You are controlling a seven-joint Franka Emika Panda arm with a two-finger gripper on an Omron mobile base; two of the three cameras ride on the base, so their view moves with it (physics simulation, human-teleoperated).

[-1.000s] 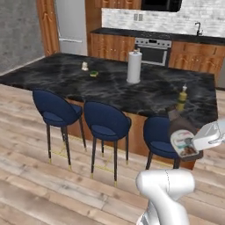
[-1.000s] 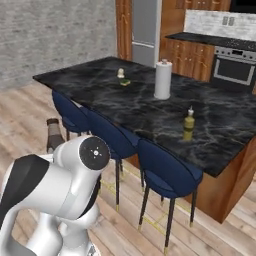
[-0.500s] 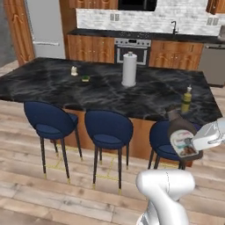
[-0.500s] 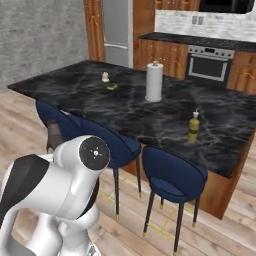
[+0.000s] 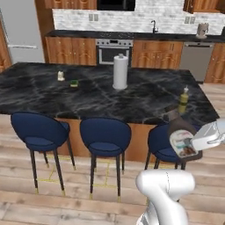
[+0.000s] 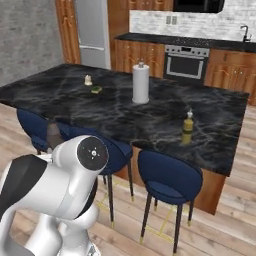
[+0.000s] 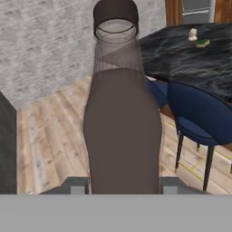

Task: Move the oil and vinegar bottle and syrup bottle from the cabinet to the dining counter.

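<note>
**One bottle delivered, the second one in transit**

The oil and vinegar bottle already stands upright on the dining counter, near the right end of this worktop. The syrup bottle is not yet there: the jaws pinch it at the body, in the air over the floor, short of the stools beside the worktop. Its long axis is tilted, the cap pointing up and toward the counter. I judge that only placing it remains.
</note>
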